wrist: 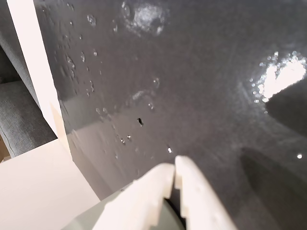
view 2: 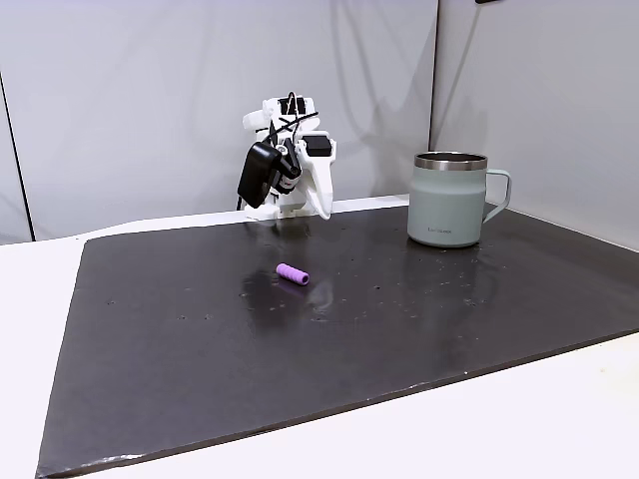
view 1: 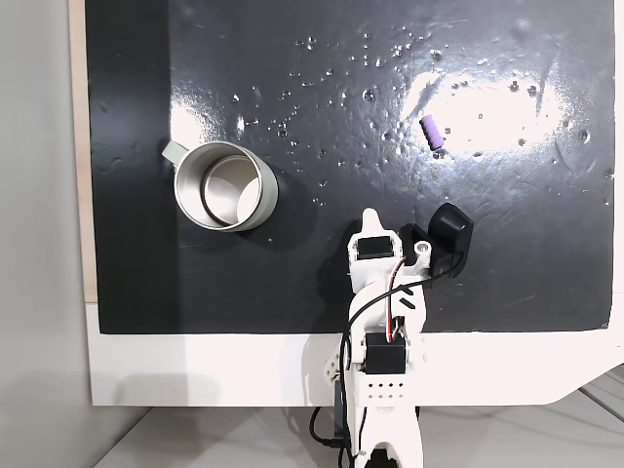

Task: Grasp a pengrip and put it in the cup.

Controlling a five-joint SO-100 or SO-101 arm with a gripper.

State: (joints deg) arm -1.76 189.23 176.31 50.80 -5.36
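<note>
The pengrip is a tiny light-purple cylinder lying on its side on the black mat; in the other fixed view the pengrip rests near the mat's middle. The cup, a silver-grey metal mug with a side handle, stands upright and far from it; the cup is at the right there. My gripper is in front of the arm's base, apart from both. The gripper points down at the mat's far edge. In the wrist view the gripper is shut with nothing between its fingers.
The black mat lies on a white table. Glare patches and small specks mark the mat between arm and pengrip. The black wrist camera juts out beside the gripper. A wall stands behind the arm.
</note>
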